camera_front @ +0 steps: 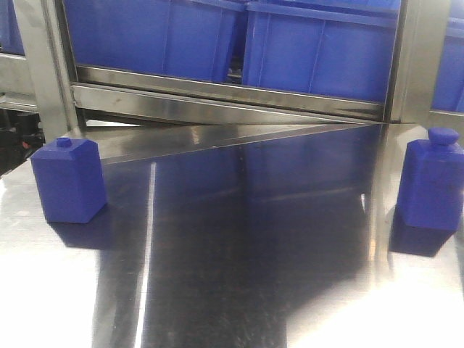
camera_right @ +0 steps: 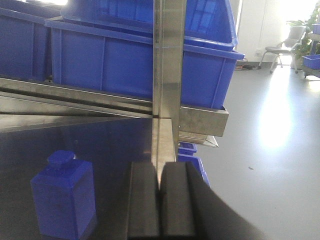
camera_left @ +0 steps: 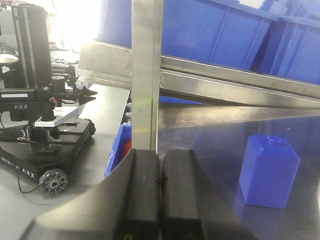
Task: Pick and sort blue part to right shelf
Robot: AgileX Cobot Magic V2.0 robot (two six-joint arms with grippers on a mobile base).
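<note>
mix-up is the likely slip: blue part (camera_front: 69, 181) stands upright at 9 o'clock on the steel table (camera_front: 239, 239), near the left gripper (camera_left: 160, 195); the wide-capped block (camera_front: 435, 185) at 3 o'clock sits near the right gripper (camera_right: 160, 200). both grippers' jaws are pressed together, empty.

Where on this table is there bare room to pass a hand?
Bare: the broad steel table between the blue part and the wide-capped blue block, back to the shelf rail. Crowded only beside each block.
</note>
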